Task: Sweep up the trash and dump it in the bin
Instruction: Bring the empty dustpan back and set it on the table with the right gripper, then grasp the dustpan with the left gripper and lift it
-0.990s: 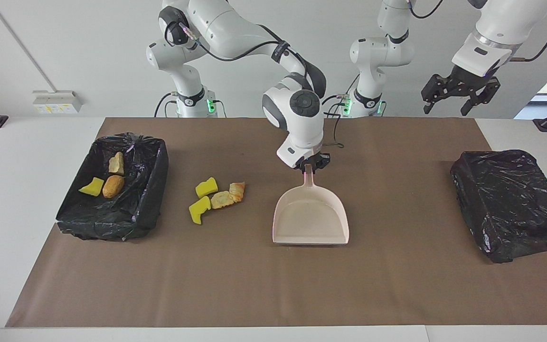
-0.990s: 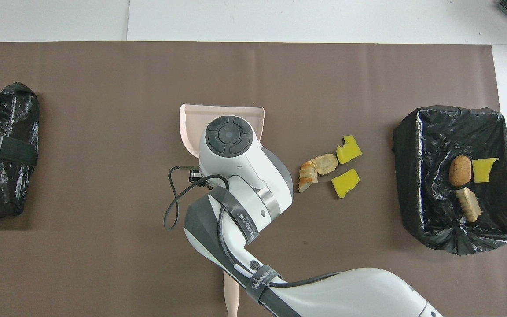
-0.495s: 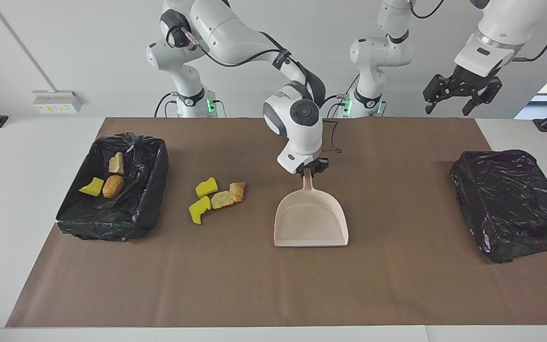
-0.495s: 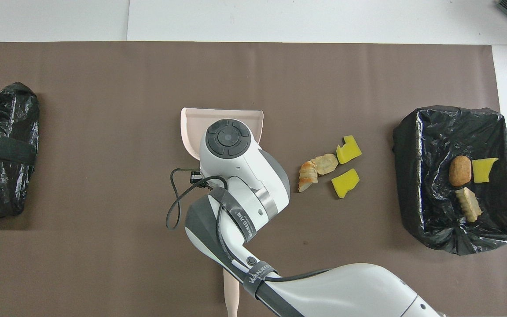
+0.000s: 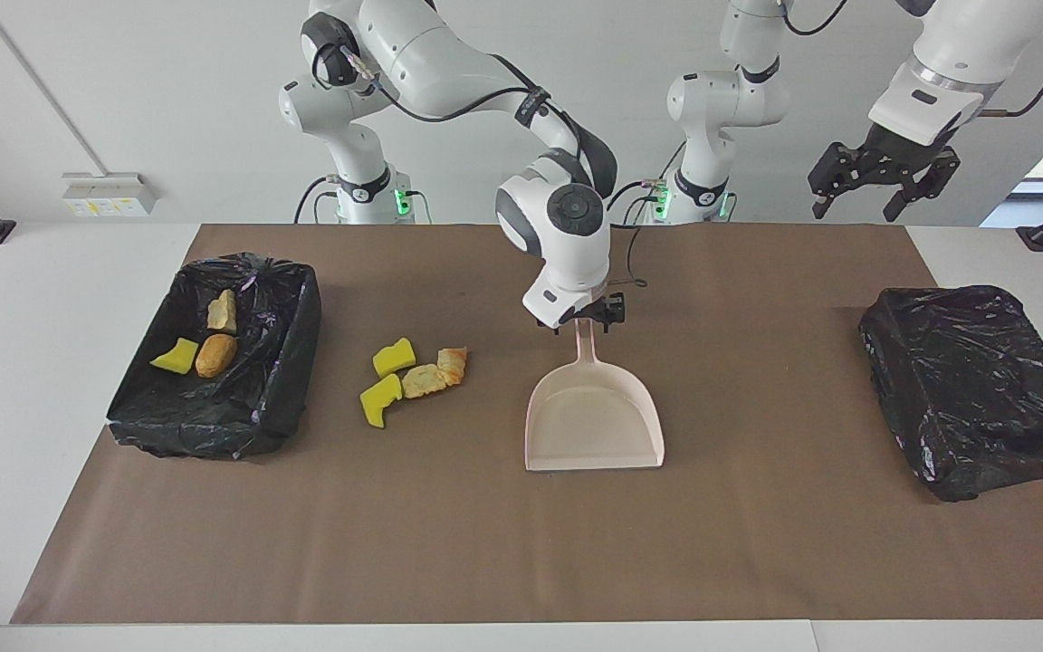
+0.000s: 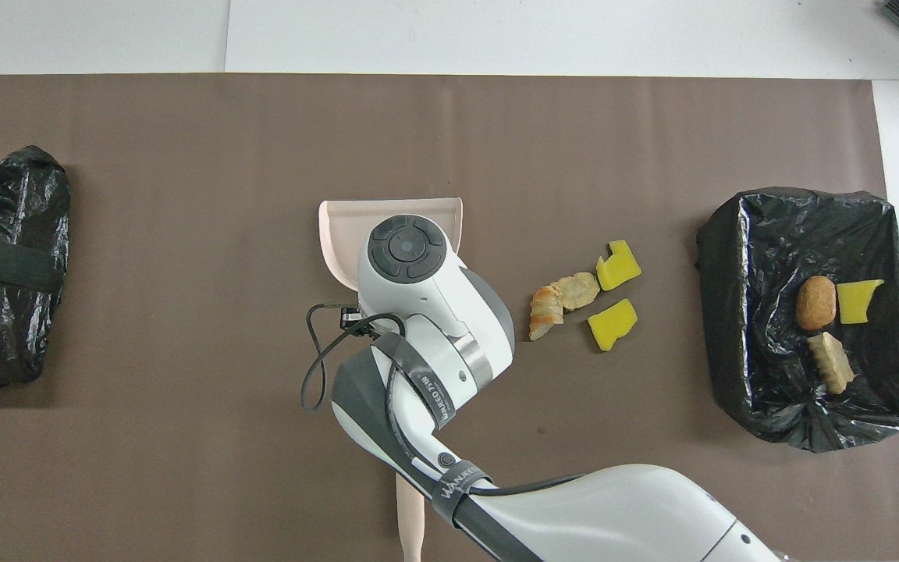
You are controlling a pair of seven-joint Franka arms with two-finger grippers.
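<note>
Facing view showed us a job partly done: three scraps of trash (image 5: 198, 340), namely a yellow sponge chunk, a round brown bread lump and a pale tan piece, already lay inside the open bin lined with black plastic (image 5: 259, 398) at the right arm's end of the table. Four more scraps (image 5: 408, 376), two yellow sponge chunks and two tan-orange pastry lumps, lay in a loose cluster on the brown mat (image 5: 485, 543), between that bin and the beige plastic dustpan (image 5: 594, 421), roughly midway from one to the other. We judged these four were what remained to sweep and dump. Our right gripper (image 5: 587, 315) sat at the pan end of the dustpan's handle; we could not tell whether its fingers gripped it. The pan looked empty and rested on the mat with its mouth turned away from the robots. Our left gripper (image 5: 879, 177) waited high in the air, fingers spread. Beside the dustpan, at the left arm's end of the table, a second black plastic-wrapped bin (image 5: 974, 389) showed no contents we could make out.
</note>
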